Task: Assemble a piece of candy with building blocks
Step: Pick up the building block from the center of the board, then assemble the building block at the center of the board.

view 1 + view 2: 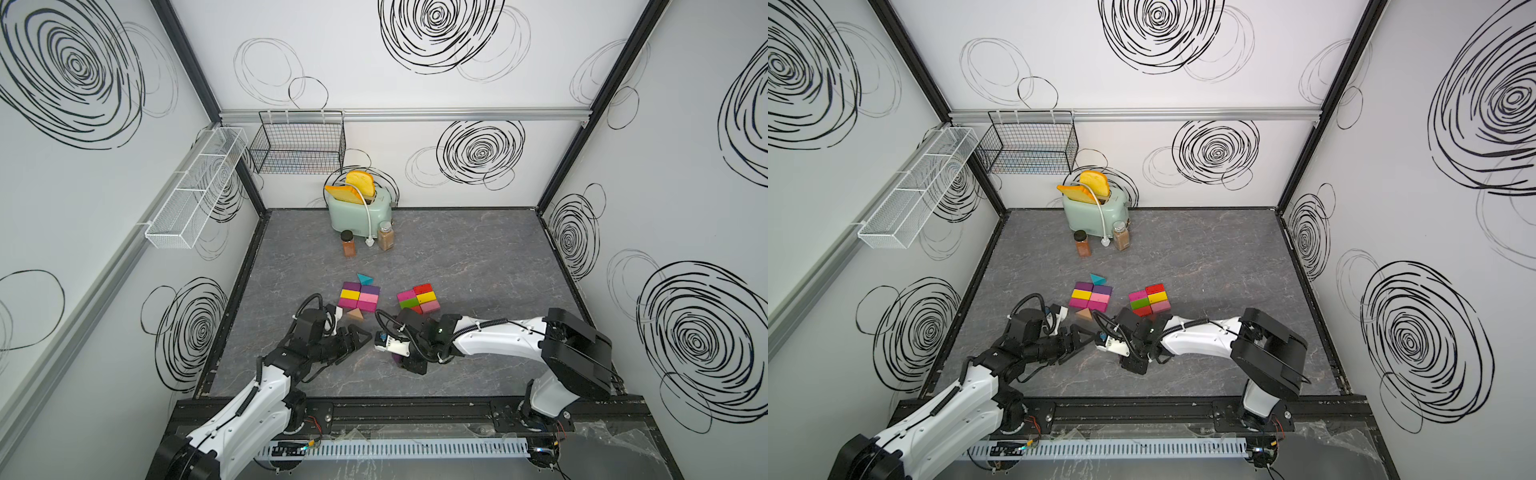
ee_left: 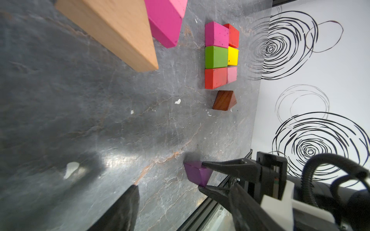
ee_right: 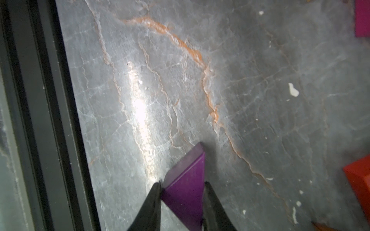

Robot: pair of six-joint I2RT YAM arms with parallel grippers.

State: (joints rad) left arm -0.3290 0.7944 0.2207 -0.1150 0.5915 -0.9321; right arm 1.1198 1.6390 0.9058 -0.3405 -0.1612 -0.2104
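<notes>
Between the two fingers of the right gripper lies the purple triangle, flat on the gray table near its front edge. One finger presses on a corner and the other on the opposite side, so the fingers are clamped on it. Just across from them, the left gripper hangs with its fingers spread apart and nothing between them. The purple triangle is well outside those left fingers, near their tips. Beyond the left fingers comes the tan triangle, touching the near edge of a block of six bricks set two by three in purple, yellow, pink and magenta. Beyond the right fingers, in the left wrist view, a brown triangle sits just beside a second block of six bricks in red, magenta, yellow, green and pink. That makes twelve bricks in all. A teal triangle rests at the far edge of the first block, so there are four triangles, one of each color. Farther back stand two jars with brown contents. Behind them is one pale green toaster holding two slices of toast. Two wire baskets hang on the walls, one white and one black.
</notes>
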